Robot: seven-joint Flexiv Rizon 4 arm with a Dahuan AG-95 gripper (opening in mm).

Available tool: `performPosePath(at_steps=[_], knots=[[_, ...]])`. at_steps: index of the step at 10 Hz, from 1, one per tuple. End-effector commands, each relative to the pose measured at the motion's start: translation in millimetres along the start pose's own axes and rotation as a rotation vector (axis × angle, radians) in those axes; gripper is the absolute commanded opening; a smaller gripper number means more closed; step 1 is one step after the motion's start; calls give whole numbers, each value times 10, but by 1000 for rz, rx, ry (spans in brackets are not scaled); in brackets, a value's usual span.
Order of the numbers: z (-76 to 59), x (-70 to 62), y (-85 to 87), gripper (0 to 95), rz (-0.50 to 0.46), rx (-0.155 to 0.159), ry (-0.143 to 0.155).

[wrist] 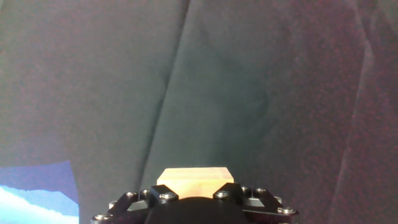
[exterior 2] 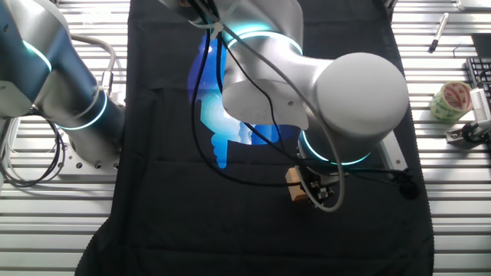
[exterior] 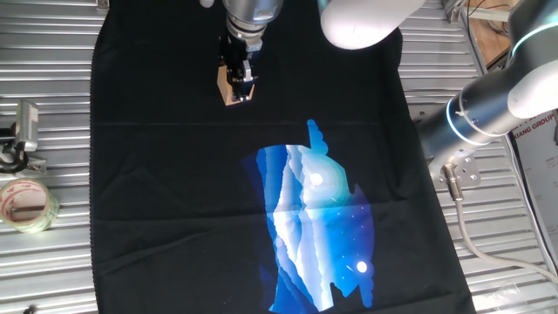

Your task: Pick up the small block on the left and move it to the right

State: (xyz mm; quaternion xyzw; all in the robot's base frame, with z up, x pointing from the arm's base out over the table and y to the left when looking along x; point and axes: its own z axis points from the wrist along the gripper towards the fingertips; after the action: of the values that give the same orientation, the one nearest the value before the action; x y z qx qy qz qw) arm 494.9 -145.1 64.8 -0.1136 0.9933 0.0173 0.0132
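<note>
The small block (exterior: 233, 91) is a light tan wooden cube near the far edge of the black cloth (exterior: 157, 174). My gripper (exterior: 241, 80) reaches down onto it, with dark fingers on either side. From the other fixed view, the block (exterior 2: 294, 186) shows just under my wrist, and the gripper (exterior 2: 310, 188) is mostly hidden by the arm. The hand view has the block (wrist: 194, 176) sitting between the two finger pads (wrist: 160, 195), and the gripper (wrist: 194, 188) is shut on it. I cannot tell whether the block touches the cloth.
A blue-and-white print (exterior: 316, 228) covers the middle of the cloth. A clear tape roll (exterior: 27, 206) and a metal clamp (exterior: 24, 131) lie on the slatted table at the left. The arm's base (exterior: 488, 109) stands at the right.
</note>
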Motion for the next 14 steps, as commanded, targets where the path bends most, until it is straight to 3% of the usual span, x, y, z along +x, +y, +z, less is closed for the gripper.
performPosePath(at_steps=[1,6,8,14], knots=[[3,0,-3,0,46,-6,0],[-10,1,32,0,102,-17,1],[8,-31,163,0,139,-8,1],[-25,-43,332,0,195,2,4]])
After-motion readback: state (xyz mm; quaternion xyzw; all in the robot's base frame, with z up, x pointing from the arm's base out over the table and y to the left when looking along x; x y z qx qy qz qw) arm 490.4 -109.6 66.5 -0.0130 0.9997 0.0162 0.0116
